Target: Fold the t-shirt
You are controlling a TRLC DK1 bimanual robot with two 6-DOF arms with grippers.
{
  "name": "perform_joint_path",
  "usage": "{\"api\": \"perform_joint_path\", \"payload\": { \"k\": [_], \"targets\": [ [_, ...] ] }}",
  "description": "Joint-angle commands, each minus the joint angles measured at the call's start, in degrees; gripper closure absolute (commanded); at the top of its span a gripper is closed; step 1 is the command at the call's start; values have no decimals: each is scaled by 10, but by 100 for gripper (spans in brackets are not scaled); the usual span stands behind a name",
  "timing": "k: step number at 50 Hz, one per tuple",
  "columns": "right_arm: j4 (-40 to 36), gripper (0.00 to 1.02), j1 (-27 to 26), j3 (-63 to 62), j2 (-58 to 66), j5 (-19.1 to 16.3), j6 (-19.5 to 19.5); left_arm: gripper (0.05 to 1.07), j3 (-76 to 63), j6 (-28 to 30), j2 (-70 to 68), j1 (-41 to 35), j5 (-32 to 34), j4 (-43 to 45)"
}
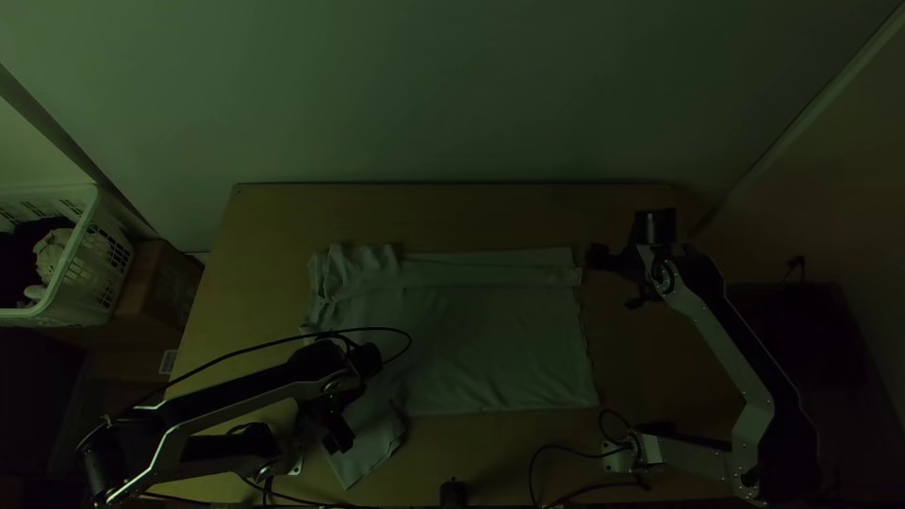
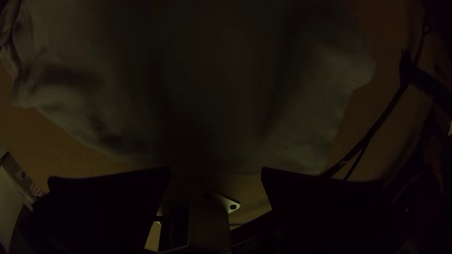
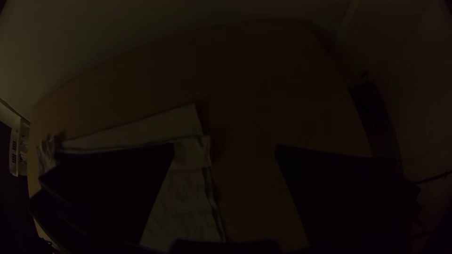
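A pale t-shirt lies on the table, its far edge folded over in a long strip and bunched at the left end; a sleeve spreads toward the near left. My left gripper is over that sleeve, and my right gripper stands just beyond the shirt's right edge. In the left wrist view the left gripper is open, with the shirt beneath. In the right wrist view the right gripper is open, the folded strip's end beside one finger.
A white basket with clothes stands left of the table, by a cardboard box. A small black object sits at the near edge. Black cables curl near both arm bases. Bare tabletop shows beyond the shirt.
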Motion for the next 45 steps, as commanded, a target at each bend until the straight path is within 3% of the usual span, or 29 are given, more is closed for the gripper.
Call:
{"api": "perform_joint_path", "payload": {
  "k": [1,16,23,27,34,45],
  "targets": [
    [0,4,-7,2,14,-5,-1,14,-13,-4,29,-8,-4,-14],
    [0,4,-13,-1,18,-16,-10,15,-13,-4,89,-20,-4,-11],
    [-1,4,-21,-1,14,-20,-19,21,-12,-2,131,-23,-4,-9],
    [-2,4,-28,-1,10,-22,-25,33,-9,-4,150,-22,-4,-5],
    [-3,4,-35,-1,1,-28,-33,70,-16,0,153,-17,-4,39],
    [-4,4,-38,-10,-6,-30,-42,72,-11,2,154,-14,-4,42]
  ]
}}
